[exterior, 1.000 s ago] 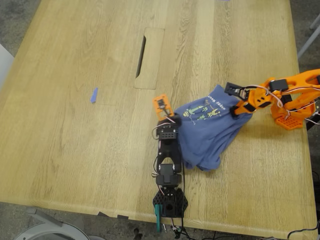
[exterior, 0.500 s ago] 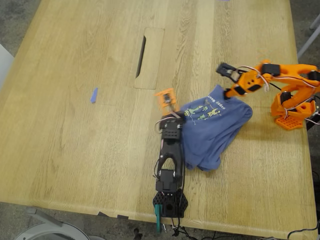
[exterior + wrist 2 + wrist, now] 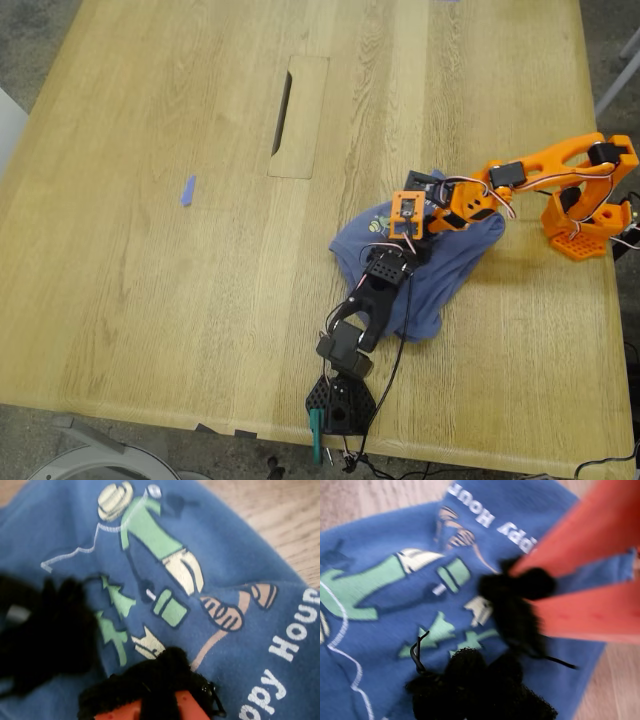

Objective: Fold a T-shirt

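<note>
white letters on the t-shirt (image 3: 380, 645) read "happy hour" beside a green and yellow cartoon figure. the slate-blue cloth lies bunched on the bench (image 3: 150, 280), toward the near edge at the exterior view's right. my first gripper (image 3: 520, 605) and my second gripper (image 3: 145, 695) both press over the print; i cannot tell how either pair of jaws stands.

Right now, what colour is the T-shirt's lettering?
White on the blue T-shirt; the second wrist view shows it best.
</note>
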You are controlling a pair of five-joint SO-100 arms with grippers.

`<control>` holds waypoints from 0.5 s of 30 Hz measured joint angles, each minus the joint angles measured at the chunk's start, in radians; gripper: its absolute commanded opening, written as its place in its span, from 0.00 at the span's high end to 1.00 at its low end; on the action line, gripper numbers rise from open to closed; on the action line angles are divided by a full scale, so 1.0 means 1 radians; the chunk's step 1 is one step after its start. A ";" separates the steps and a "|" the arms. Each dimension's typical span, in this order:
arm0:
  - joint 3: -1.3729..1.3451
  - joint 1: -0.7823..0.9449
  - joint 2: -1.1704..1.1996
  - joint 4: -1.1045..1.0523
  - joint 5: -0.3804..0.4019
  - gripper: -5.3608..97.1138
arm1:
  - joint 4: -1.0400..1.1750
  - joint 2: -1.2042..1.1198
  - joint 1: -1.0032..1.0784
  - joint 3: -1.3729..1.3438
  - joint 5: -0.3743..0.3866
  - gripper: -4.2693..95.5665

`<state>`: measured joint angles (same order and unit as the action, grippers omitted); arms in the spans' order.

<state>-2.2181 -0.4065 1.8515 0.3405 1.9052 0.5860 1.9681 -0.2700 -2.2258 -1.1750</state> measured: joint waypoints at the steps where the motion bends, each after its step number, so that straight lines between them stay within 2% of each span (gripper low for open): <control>1: 0.000 0.028 -0.012 -0.018 0.000 0.94 | -0.002 0.044 -0.002 -0.055 0.000 0.96; 7: 0.000 0.187 -0.038 -0.049 -0.005 0.94 | 0.097 0.347 -0.003 -0.304 0.006 0.96; 15: 0.000 0.393 -0.031 -0.034 -0.005 0.93 | 0.330 0.695 0.061 -0.445 0.008 0.96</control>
<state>-2.2181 -0.0138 1.8208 0.3068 1.9006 0.9158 2.6630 -0.2086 -2.6707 -1.1674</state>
